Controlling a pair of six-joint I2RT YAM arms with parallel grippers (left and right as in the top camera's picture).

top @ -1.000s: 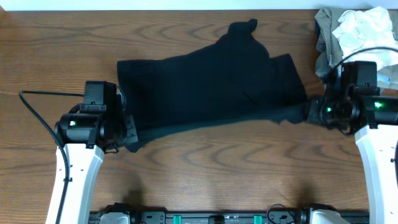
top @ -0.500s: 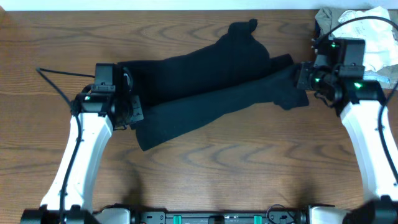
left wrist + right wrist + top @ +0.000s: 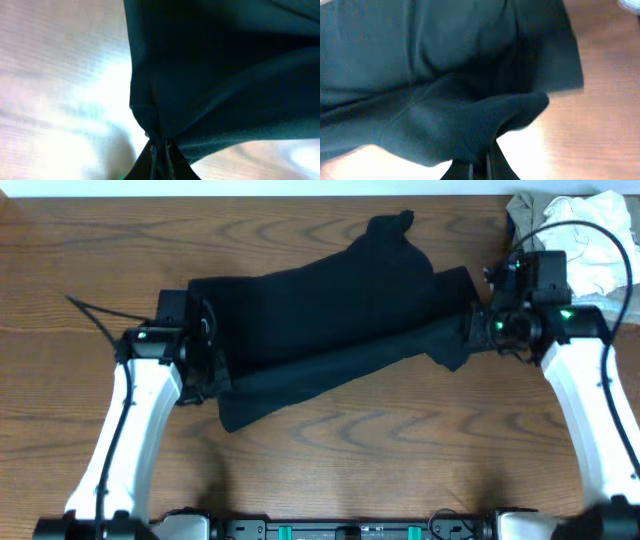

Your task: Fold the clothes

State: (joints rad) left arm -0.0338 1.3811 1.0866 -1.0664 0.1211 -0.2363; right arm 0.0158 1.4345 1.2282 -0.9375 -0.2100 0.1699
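Observation:
The clothes (image 3: 330,320), a large black t-shirt, stretch across the middle of the wooden table, with a front fold of fabric lifted over the rest. At its left end my left gripper (image 3: 208,350) is shut on a pinched bunch of the black fabric (image 3: 200,75), which fans out from the jaws. At the right end my right gripper (image 3: 470,328) is shut on a ribbed edge of the same shirt (image 3: 445,90). A sleeve sticks out at the back (image 3: 390,225). No logo or label shows.
A heap of khaki-grey and white cloth (image 3: 570,220) lies at the back right corner, just behind the right arm. A black cable (image 3: 95,310) trails left of the left arm. Bare wooden table (image 3: 350,450) spreads in front of the shirt.
Both grippers have carried the shirt's front edge away from the table's front, folding it over the rest. Over the last half second they came back slightly toward the front.

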